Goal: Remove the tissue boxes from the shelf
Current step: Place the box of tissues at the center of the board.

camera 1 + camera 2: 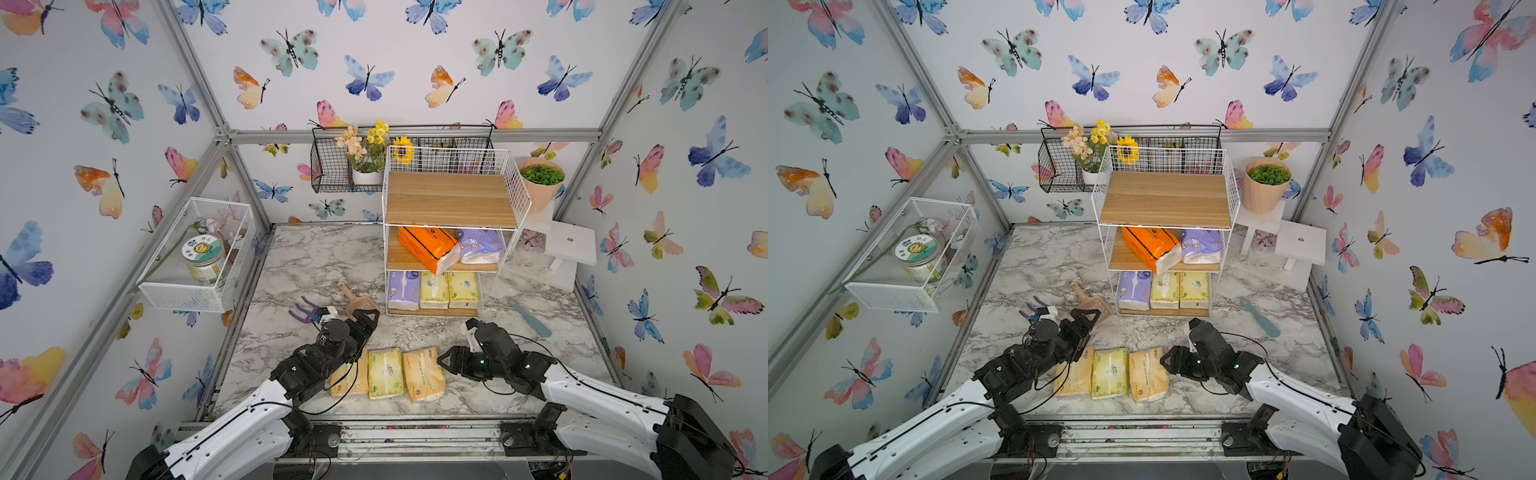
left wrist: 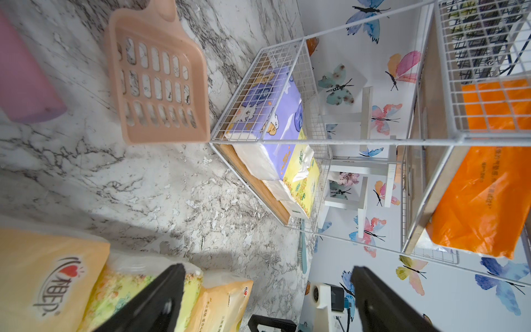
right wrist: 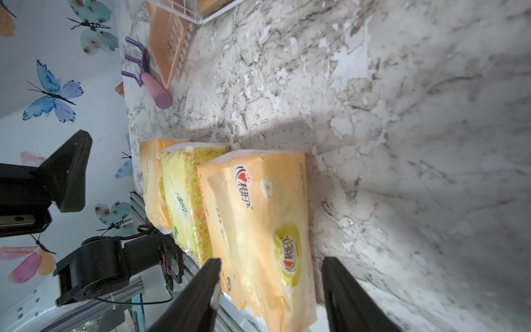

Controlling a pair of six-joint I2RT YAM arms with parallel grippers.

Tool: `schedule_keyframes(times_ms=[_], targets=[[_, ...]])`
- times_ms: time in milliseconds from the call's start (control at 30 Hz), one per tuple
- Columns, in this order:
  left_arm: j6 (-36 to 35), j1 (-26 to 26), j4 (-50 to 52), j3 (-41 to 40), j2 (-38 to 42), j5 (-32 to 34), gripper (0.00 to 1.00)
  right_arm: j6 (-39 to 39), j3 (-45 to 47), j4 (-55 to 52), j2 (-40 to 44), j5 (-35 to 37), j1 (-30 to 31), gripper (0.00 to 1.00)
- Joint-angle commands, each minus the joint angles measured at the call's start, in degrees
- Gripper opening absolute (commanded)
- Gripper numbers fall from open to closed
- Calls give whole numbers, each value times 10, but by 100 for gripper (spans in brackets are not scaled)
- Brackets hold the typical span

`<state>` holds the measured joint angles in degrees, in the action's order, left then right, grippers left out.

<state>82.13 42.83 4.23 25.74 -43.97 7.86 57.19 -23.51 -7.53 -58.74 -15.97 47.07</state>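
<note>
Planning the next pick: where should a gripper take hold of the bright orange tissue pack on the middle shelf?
Probably the orange pack's near end, coming straight in from the shelf's open front: that end juts out past the middle board, and wire grid closes the sides.

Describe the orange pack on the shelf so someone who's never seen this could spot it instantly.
Find the white wire shelf at the back of the marble table. Two packs lie on its middle board. Yours is the orange pack on the left, askew and overhanging the front edge, unlike the lilac pack beside it.
</note>
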Motion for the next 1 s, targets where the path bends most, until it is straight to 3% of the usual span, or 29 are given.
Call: schedule_keyframes(times_ms=[0,233,600,800,967], targets=[[-3,-2,10,16,4,18,95,-14,-11,-51,-18,-2,1,54],[-2,-3,7,15,1,11,95,-34,-35,44,-126,-71,10,42],[-2,-4,24,19,16,21,95,-30,-115,127,-269,-98,85,31],[-2,-3,25,20,17,20,95,-47,-182,99,-333,-89,128,38],[-3,-4,22,20,19,19,95,-39,-171,59,-276,-7,132,48]])
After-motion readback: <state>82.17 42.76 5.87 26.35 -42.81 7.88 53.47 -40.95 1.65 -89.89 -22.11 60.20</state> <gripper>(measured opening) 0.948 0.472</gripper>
